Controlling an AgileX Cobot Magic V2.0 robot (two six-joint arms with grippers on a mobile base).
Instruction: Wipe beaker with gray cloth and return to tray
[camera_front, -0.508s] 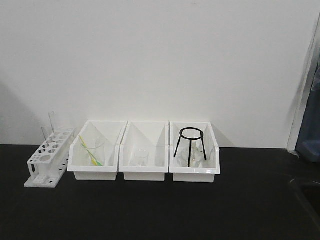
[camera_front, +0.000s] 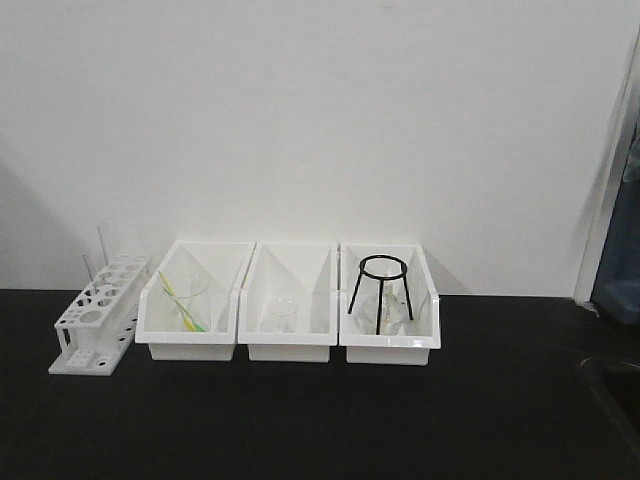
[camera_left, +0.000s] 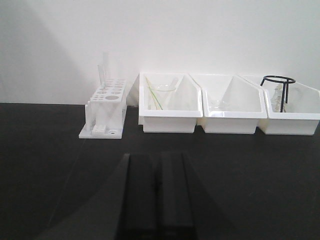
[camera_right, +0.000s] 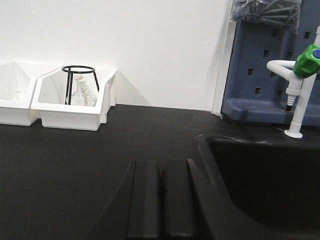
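Nothing on the surface (camera_front: 300, 420) has moved since the earlier frame. The left claw (camera_left: 156, 165) and the right claw (camera_right: 160, 170) are both closed and empty. The gray cloth and the tray appear in no view. A glass beaker (camera_front: 283, 312) seems to stand in the middle bin (camera_front: 290, 345). I think the arms should first find the cloth, then open one claw before reaching.

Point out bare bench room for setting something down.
Bare: the black benchtop in front of the test tube rack and three white bins, and between the rightmost bin and the sink. Crowded: the back row along the wall.
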